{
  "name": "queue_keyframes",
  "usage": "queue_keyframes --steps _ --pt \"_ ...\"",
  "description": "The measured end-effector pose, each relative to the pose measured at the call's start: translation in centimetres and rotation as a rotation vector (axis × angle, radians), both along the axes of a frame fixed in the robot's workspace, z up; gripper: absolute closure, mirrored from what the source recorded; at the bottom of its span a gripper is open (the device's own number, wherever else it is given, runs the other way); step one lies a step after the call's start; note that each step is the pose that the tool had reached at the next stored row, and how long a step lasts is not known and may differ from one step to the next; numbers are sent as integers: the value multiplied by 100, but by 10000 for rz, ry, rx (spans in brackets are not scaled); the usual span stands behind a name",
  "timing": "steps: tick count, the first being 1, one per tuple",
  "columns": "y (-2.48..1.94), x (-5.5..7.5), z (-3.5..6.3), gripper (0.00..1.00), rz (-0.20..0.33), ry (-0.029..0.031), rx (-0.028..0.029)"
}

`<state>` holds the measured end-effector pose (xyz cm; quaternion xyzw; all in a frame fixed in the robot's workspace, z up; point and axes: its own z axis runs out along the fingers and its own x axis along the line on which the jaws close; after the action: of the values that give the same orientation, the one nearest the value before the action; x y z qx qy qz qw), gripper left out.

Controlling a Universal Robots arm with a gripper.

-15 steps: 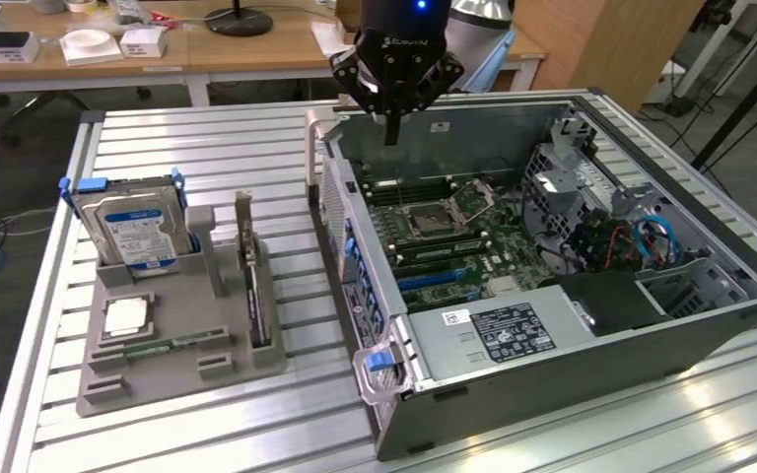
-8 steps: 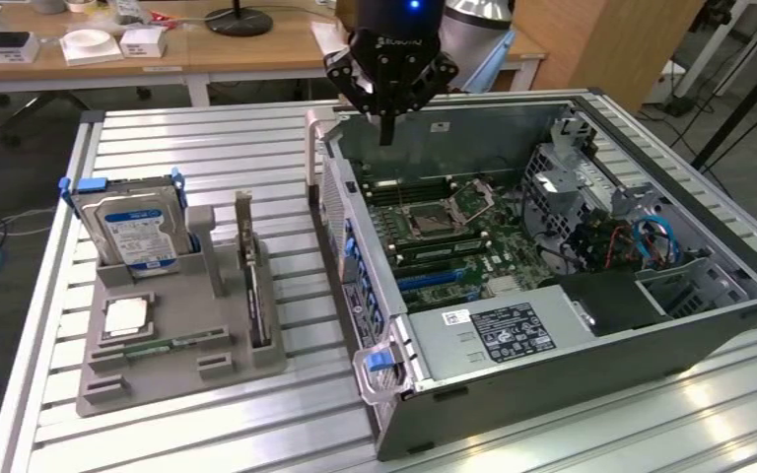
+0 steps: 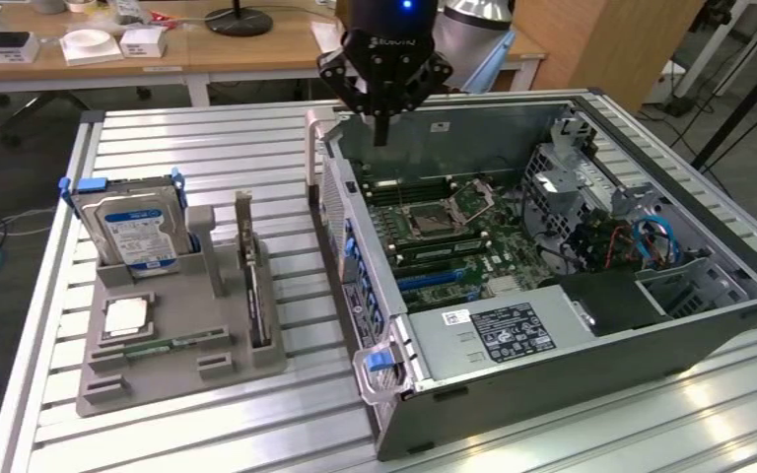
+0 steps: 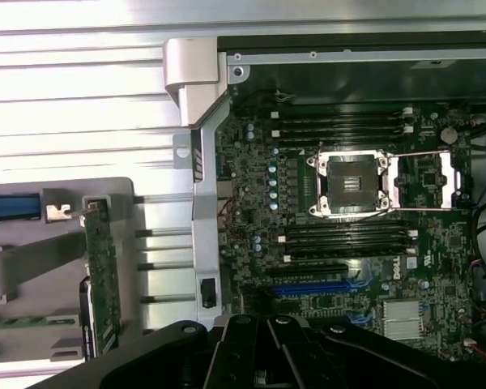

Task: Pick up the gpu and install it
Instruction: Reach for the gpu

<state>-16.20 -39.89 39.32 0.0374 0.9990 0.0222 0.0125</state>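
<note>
The gpu [image 3: 255, 286] stands on its edge in a slot of the grey holder [image 3: 181, 370] on the exterior view's left, with its silver bracket at the far end. From the wrist, the gpu [image 4: 102, 275] appears as a thin green strip beside the case wall. My gripper [image 3: 381, 133] hangs above the left part of the open computer case [image 3: 536, 325], well away from the card. Its fingers are shut together with nothing between them. The gripper's black body [image 4: 267, 352] shows over the motherboard [image 4: 251, 186], near the blue slot [image 4: 316, 288].
A silver hard drive [image 3: 137, 229] with a blue-white label stands upright in the holder beside the gpu. A small memory stick [image 3: 169, 345] lies flat at the holder's front. Everything rests on a ribbed metal table [image 3: 181, 138]. Inside the case are a CPU socket [image 3: 434, 217] and drive cages [image 3: 576, 187].
</note>
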Motion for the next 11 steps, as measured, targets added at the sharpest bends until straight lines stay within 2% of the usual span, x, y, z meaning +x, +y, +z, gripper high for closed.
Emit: queue_keyframes --steps 11 --pt "0 -89 1 89 1 1 -1"
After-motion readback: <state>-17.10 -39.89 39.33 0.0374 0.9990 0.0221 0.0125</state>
